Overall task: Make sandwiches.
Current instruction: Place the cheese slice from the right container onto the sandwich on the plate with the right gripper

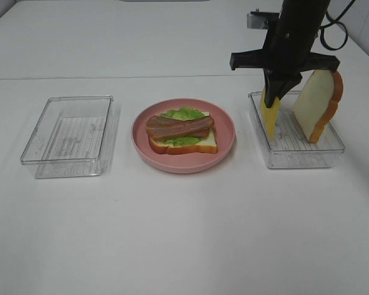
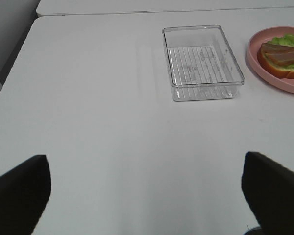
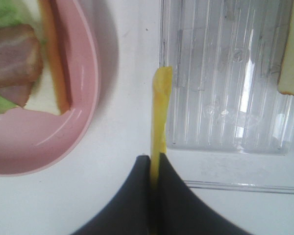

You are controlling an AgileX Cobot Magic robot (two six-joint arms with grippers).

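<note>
A bread slice topped with green lettuce and brown-pink bacon strips [image 1: 179, 126] lies on the round pink plate [image 1: 224, 144]; it also shows in the left wrist view [image 2: 283, 58] and the right wrist view [image 3: 14, 68]. My right gripper [image 1: 274, 98] is shut on a yellow cheese slice [image 1: 270, 117], holding it on edge above the left rim of the right clear tray [image 1: 295, 157]. The cheese slice [image 3: 159, 110] hangs between the black fingers [image 3: 132, 196]. A second bread slice [image 1: 318, 103] leans upright in that tray. My left gripper [image 2: 147, 196] is open over bare table.
An empty clear tray [image 1: 71, 135] stands left of the plate, also in the left wrist view [image 2: 202, 62]. A table seam runs across the back. White tabletop lies in front of the plate and trays.
</note>
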